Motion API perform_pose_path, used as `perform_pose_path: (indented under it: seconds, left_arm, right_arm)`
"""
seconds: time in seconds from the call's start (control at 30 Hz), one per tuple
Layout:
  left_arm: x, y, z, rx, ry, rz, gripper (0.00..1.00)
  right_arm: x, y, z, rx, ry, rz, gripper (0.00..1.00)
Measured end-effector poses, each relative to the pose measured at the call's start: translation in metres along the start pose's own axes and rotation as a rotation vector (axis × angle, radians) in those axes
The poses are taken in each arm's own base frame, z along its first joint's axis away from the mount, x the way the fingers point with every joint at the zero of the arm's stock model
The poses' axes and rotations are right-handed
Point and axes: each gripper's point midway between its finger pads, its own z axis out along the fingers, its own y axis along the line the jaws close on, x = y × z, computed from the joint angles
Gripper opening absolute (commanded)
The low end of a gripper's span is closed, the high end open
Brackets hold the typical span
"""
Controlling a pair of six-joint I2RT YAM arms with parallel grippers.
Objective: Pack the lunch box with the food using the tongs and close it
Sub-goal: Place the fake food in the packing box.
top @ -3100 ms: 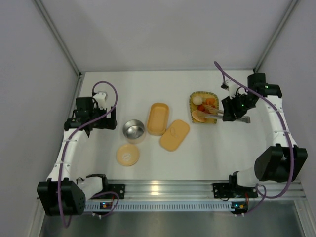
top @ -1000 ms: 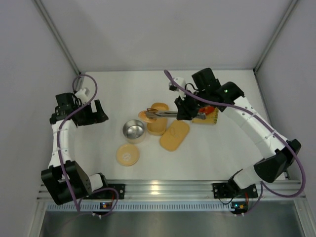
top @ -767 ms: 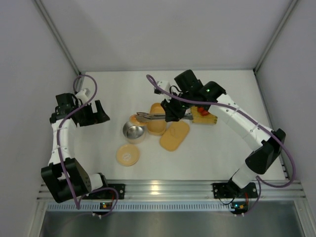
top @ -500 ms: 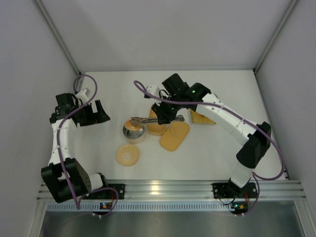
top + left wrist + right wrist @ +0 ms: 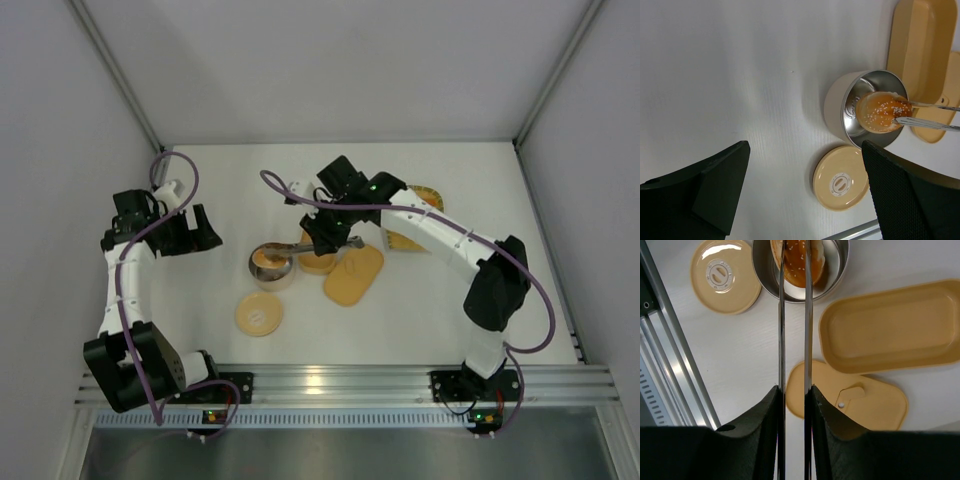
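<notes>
Because the tongs (image 5: 781,330) were squeezed from both sides by the right gripper (image 5: 794,395), their thin arms ran almost parallel. Their tips pinched a brown, seed-speckled piece of food (image 5: 883,111), which hung in the mouth of the round steel tin (image 5: 839,107) (whether it touched the bottom could not be told). The piece seemed meant for that tin, so the tan lid (image 5: 840,178) lay off to one side on the table (image 5: 740,60), leaving the opening free. Just beside the tin the oblong lunch box (image 5: 890,330) lay open with nothing in it, and its flat lid (image 5: 855,400) lay next to it, both ready for more pieces. The left gripper (image 5: 805,165) hung well apart from it all with its fingers spread wide and holding nothing, probably to stay out of the way.
</notes>
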Motion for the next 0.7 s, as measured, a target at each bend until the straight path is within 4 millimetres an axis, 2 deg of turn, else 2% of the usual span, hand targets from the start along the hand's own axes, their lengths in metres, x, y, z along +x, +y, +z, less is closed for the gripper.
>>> perform_pose_path:
  seconds: [0.4, 0.53, 0.57, 0.7]
  left_arm:
    - [0.004, 0.003, 0.0, -0.014, 0.006, 0.005, 0.98]
    - [0.004, 0.003, 0.0, -0.016, 0.006, 0.006, 0.98]
    - [0.004, 0.003, 0.0, -0.017, 0.007, 0.006, 0.98]
    - [0.004, 0.004, 0.0, -0.018, 0.007, 0.008, 0.98]
  right_arm:
    - [0.027, 0.001, 0.025, -0.026, 0.066, 0.022, 0.0]
    - [0.028, 0.003, 0.028, -0.035, 0.066, 0.021, 0.09]
    - [0.028, 0.003, 0.029, -0.039, 0.067, 0.022, 0.15]
    - [0.03, 0.005, 0.035, -0.057, 0.076, 0.026, 0.26]
